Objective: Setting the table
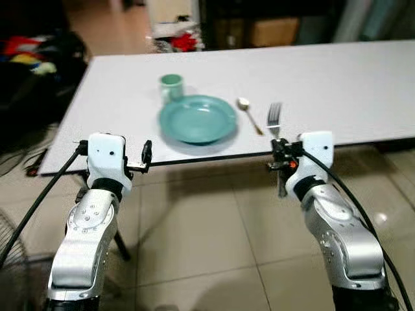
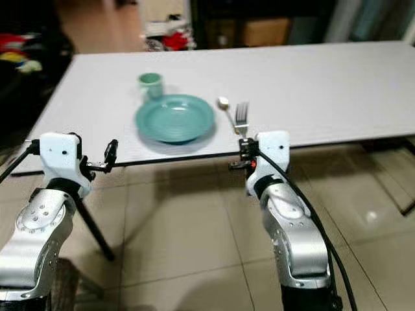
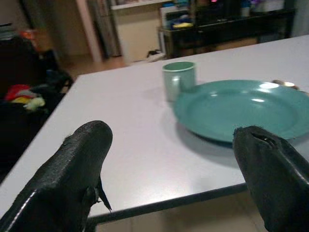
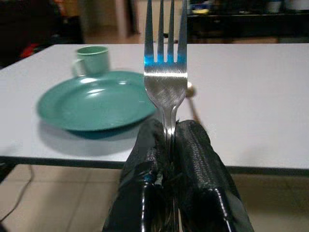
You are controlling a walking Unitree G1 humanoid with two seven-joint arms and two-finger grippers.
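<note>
Right gripper (image 4: 166, 145) is pinching the fork (image 4: 166, 67) upright at the counter (image 1: 337, 84) edge, jaws pressed on its handle. Left gripper (image 3: 174, 179) is hovering, jaws spread. Beyond are sitting plate (image 1: 198, 118), spoon (image 1: 248, 112), then cup (image 1: 172, 85).

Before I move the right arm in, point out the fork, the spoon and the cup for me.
fork (image 4: 165, 72), right wrist view: base of the tines, above the shut right tool.
spoon (image 1: 243, 103), left eye view: its bowl, right of the plate.
cup (image 3: 178, 79), left wrist view: front of its wall.
</note>
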